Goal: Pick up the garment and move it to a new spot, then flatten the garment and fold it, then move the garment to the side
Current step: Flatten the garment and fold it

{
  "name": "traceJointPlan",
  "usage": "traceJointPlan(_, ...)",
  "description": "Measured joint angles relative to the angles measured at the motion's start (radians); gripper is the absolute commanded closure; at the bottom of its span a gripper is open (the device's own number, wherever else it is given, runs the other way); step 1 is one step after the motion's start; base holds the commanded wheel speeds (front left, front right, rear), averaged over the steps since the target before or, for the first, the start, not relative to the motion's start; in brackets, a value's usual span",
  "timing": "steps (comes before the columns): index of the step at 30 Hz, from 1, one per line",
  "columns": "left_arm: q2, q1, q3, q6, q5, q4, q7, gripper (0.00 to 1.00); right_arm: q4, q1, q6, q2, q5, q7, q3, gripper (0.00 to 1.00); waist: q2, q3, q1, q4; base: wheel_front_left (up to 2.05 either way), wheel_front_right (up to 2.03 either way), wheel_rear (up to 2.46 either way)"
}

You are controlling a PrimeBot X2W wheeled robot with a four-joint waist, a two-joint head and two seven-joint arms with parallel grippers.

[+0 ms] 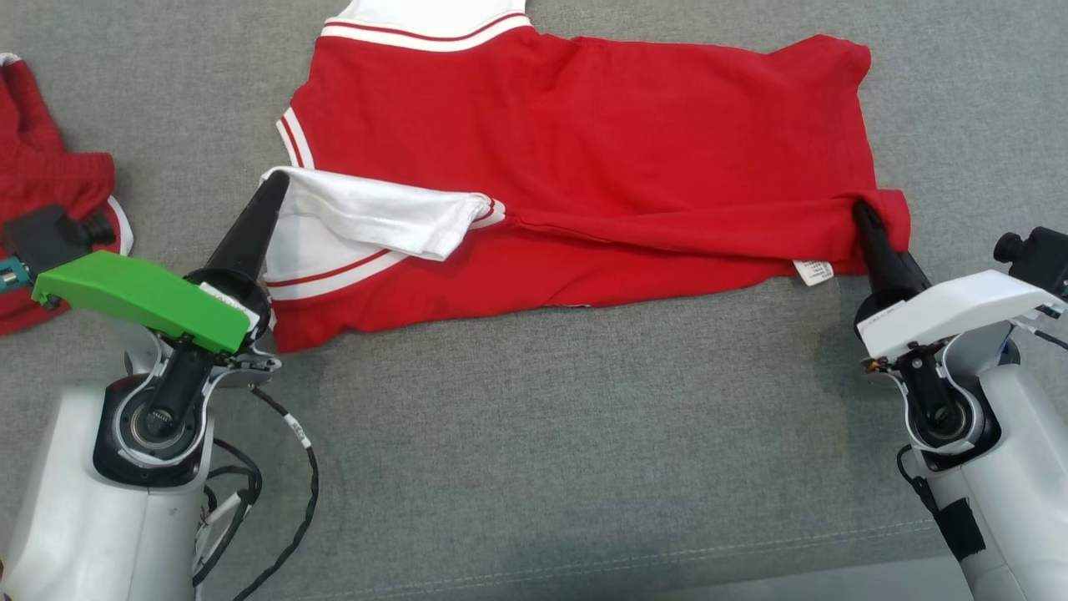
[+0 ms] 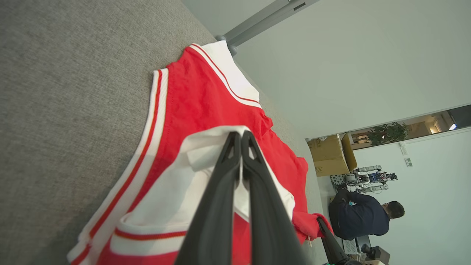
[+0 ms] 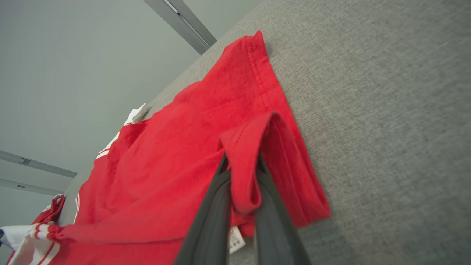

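Head view: red garment (image 1: 584, 133) with white trim lies spread on the grey cloth surface (image 1: 542, 417), its near edge folded up. The left gripper (image 1: 274, 185) is at the white sleeve; the right gripper (image 1: 862, 213) is at the near right hem corner. A second red garment (image 1: 42, 167) sits at far left.

Left wrist view: fingers (image 2: 217, 206) pressed together, pinching white sleeve cloth. A person (image 2: 360, 217) sits in the background.

Right wrist view: fingers (image 3: 209, 221) nearly together, with a fold of red hem clamped between them.
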Motion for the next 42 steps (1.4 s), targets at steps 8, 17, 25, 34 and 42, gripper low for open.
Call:
traceJointPlan(8,0.0,-0.068,-0.018,-0.007,0.012,0.075,0.008,1.0,0.03,-0.044,-0.009,0.005,-0.001,0.0,-0.001,0.72,0.0,0.018,0.0,-0.003,0.0,0.0,0.0)
traceJointPlan(17,-0.001,-0.134,-0.029,-0.026,0.027,0.169,0.012,0.0,0.061,-0.087,-0.009,0.021,-0.01,-0.008,0.001,0.0,0.0,0.034,0.0,-0.008,0.0,0.0,0.0)
traceJointPlan(25,-0.008,-0.15,-0.026,-0.058,0.027,0.241,0.006,0.0,0.092,-0.103,0.007,0.03,-0.017,-0.068,-0.01,0.0,0.0,0.024,0.0,-0.013,0.0,0.0,0.0)
traceJointPlan(34,-0.008,-0.15,-0.059,-0.107,0.059,0.273,-0.019,0.0,0.108,-0.103,0.049,0.03,-0.037,-0.145,-0.019,0.0,0.0,-0.016,0.0,-0.004,0.0,0.0,0.0)
traceJointPlan(42,0.002,-0.13,-0.067,-0.133,0.091,0.273,-0.056,0.0,0.124,-0.1,0.072,0.035,-0.038,-0.188,-0.052,0.0,0.0,-0.055,0.0,0.005,0.0,0.0,0.0)
